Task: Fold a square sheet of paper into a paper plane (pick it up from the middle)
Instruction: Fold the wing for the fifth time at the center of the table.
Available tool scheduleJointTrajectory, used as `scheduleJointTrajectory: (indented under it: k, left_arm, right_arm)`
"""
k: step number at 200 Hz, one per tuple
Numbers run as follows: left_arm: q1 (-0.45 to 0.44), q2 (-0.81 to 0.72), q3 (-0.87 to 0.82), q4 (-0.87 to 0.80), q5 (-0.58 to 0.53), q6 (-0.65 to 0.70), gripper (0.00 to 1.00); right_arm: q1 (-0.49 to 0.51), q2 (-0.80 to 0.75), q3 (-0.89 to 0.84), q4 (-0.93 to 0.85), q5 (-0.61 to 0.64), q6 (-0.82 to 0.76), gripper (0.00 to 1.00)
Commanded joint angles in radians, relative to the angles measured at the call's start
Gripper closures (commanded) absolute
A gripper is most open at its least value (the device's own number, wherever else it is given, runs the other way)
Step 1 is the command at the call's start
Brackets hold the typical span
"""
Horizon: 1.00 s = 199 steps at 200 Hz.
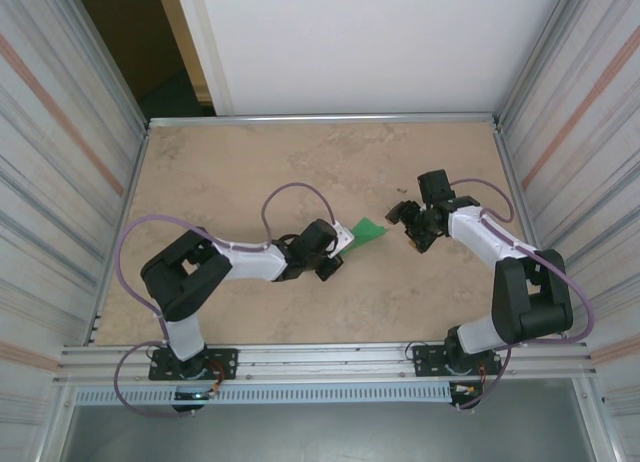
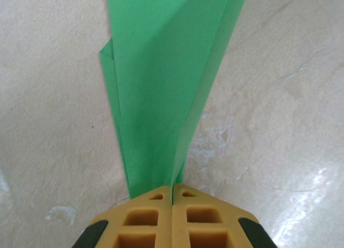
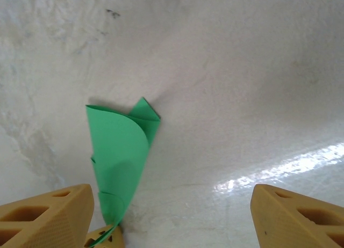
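Both fingers of the left gripper [image 2: 172, 190] are clenched together on the narrow end of the folded green paper [image 2: 166, 71]. From that pinch the paper widens out over the beige table [image 2: 279, 97], with layered edges showing down one side. Seen from above, it sits near the table's middle, pointing toward the right gripper [image 3: 172, 197]. That gripper is released, its fingers spread wide with nothing between them, and it sits near the paper's far end without touching it.
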State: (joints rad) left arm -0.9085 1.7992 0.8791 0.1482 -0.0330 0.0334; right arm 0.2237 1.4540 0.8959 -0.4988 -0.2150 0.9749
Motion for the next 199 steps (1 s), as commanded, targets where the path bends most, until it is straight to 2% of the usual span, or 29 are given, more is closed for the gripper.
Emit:
scheduleJointTrajectory:
  k: [1, 35, 87, 122, 155, 177, 199]
  left_arm:
    - [0.018, 0.015, 0.05, -0.077, 0.107, -0.042, 1.0]
    - [0.057, 0.05, 0.111, -0.165, 0.222, -0.114, 1.0]
    - [0.124, 0.097, 0.113, -0.135, 0.406, -0.255, 1.0]
    - [0.14, 0.118, 0.108, -0.114, 0.443, -0.3, 1.0]
    - [0.17, 0.147, 0.164, -0.191, 0.516, -0.335, 1.0]
    - [0.176, 0.164, 0.195, -0.253, 0.523, -0.356, 1.0]
    - [0.18, 0.182, 0.208, -0.281, 0.511, -0.408, 1.0]
  right_arm:
    - [0.0, -0.022, -0.003, -0.024, 0.022, -0.033, 0.24]
    - [-0.001, -0.06, -0.037, 0.026, 0.002, -0.064, 0.25]
    - [-0.006, -0.116, -0.1, 0.09, -0.021, -0.09, 0.25]
    - [-0.005, -0.123, -0.117, 0.118, -0.045, -0.1, 0.26]
    - [0.004, -0.14, -0.154, 0.194, -0.105, -0.133, 0.29]
    - [0.018, -0.172, -0.205, 0.277, -0.12, -0.159, 0.32]
    - [0.045, -0.187, -0.248, 0.372, -0.16, -0.193, 0.41]
